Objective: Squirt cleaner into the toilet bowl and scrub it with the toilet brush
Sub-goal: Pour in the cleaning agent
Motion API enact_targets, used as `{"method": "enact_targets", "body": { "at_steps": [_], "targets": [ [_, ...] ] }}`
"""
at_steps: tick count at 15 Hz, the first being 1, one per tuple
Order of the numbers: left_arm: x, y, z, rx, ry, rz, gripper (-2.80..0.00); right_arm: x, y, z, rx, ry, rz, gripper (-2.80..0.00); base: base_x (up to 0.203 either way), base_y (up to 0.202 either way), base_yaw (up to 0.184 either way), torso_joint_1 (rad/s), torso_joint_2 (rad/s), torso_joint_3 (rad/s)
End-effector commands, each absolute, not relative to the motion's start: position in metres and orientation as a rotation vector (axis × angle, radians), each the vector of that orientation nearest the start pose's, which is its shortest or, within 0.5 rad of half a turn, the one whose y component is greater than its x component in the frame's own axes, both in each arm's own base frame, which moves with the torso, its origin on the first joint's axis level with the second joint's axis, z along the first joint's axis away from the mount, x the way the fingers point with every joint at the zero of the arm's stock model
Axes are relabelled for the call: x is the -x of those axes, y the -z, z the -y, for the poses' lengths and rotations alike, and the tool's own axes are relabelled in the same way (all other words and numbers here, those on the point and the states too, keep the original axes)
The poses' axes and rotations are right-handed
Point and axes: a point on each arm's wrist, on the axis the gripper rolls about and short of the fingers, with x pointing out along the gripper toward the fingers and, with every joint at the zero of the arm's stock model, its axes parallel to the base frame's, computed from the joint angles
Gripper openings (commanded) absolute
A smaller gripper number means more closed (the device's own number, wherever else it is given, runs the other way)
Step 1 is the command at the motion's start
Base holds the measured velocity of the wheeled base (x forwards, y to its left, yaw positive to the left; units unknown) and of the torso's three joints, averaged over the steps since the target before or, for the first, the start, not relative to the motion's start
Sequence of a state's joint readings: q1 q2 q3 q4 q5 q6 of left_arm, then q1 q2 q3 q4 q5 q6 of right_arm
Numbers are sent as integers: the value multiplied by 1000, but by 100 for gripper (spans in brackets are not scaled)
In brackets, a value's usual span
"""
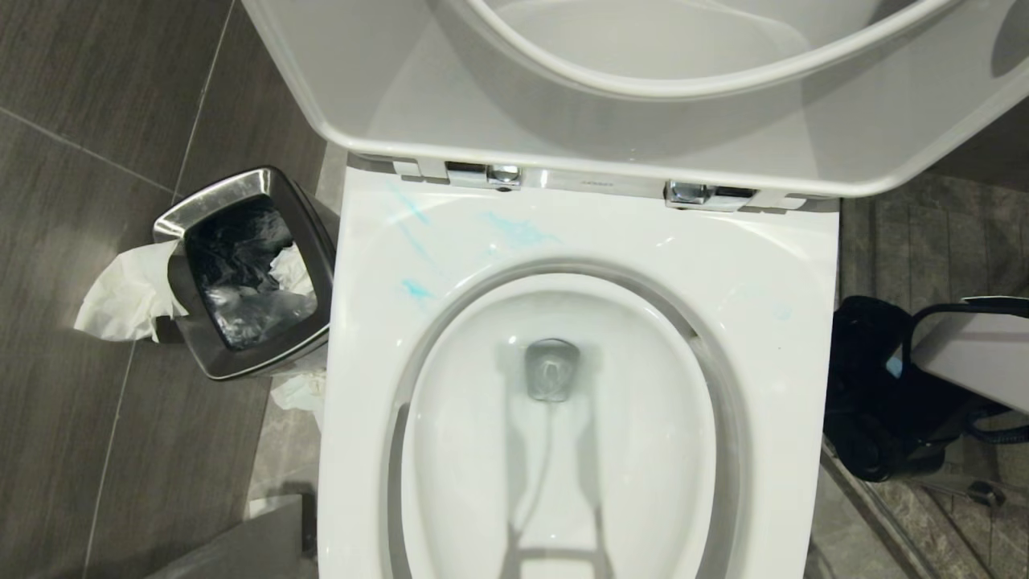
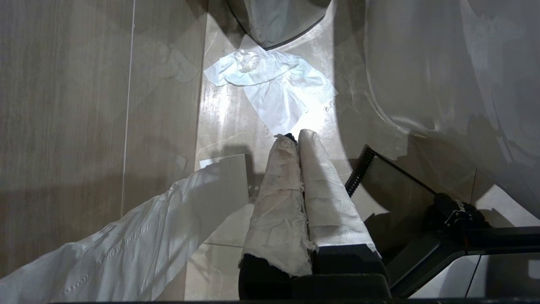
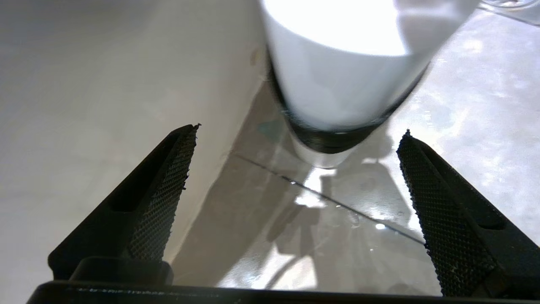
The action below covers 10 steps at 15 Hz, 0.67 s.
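The toilet bowl (image 1: 772,265) fills the head view, its seat and lid raised. Pale turquoise streaks of cleaner (image 1: 518,232) lie on the back left of the broad rim. The toilet brush is out of view. My right gripper (image 3: 299,131) is open low over the wet floor tiles beside the toilet. Just beyond its fingertips stands a white round object (image 3: 337,80) with a dark ring near its base, and I cannot tell what it is. My left gripper (image 2: 295,136) is shut, with its fingers (image 2: 278,198) wrapped in white tissue, and it points at the floor.
A steel waste bin (image 1: 245,273) with tissue hanging out stands left of the toilet. Crumpled tissue (image 2: 274,84) lies on the floor ahead of the left gripper. On the toilet's right are a dark mass (image 1: 880,394) and part of my right arm (image 1: 977,346).
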<state>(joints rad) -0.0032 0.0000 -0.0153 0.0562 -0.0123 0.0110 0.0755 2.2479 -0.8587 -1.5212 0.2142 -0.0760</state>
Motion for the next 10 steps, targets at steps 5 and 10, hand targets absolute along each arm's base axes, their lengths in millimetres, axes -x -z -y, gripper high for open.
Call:
{"method": "enact_targets", "body": {
  "at_steps": [5,10],
  "targets": [
    [24,-74,0,-11,16,-42,-280,-408,-88,-36,88,-282,185,0,0,0,0,0,0,0],
    [24,-74,0,-11,16,-41,-280,-416,-99,-42,165,-290,253,0,0,0,0,0,0,0]
  ]
}}
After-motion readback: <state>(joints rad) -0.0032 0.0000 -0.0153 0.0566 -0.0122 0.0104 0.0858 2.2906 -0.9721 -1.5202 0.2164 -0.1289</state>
